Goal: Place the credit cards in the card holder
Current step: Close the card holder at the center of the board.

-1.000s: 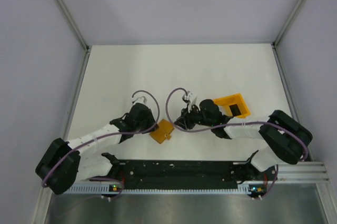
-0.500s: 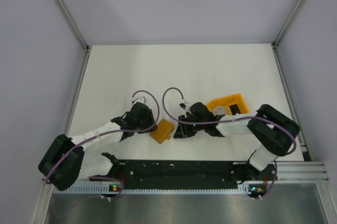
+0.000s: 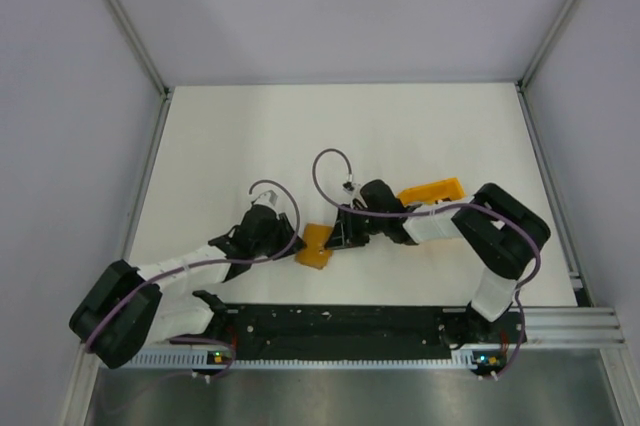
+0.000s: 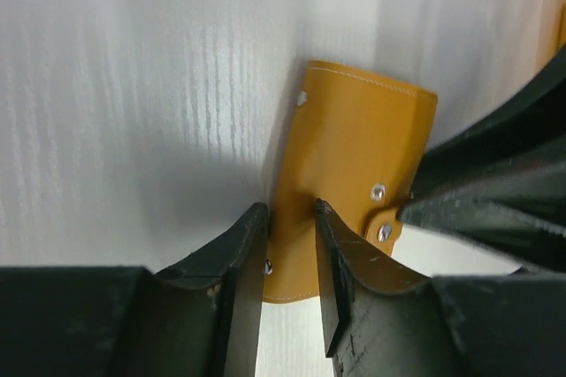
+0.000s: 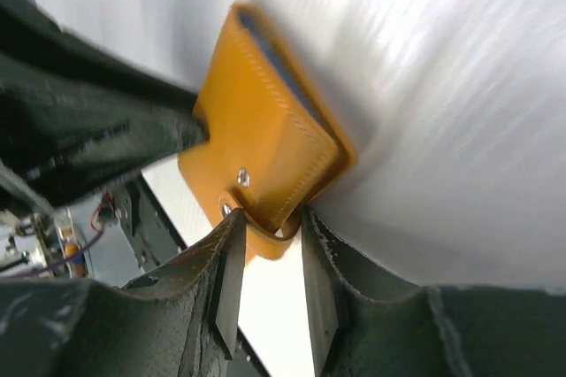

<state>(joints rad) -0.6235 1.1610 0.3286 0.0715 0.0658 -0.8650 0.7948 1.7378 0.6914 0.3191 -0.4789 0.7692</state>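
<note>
Near the middle of the white surface (image 3: 400, 126), the wallet (image 3: 317, 244) sits gripped from both sides, its long axis running near to far. It is smooth orange leather with a stitched rim and small metal snaps. The left jaws, with black fingers (image 4: 234, 293), pinch its left edge at a narrow gap. The right jaws, narrow too, clasp its strap tab (image 5: 265, 237) from the right. Farther right, an orange bin (image 3: 432, 190) shows behind the right arm (image 3: 435, 229).

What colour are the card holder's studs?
Silver studs on the card holder; clearest in left wrist view.
</note>
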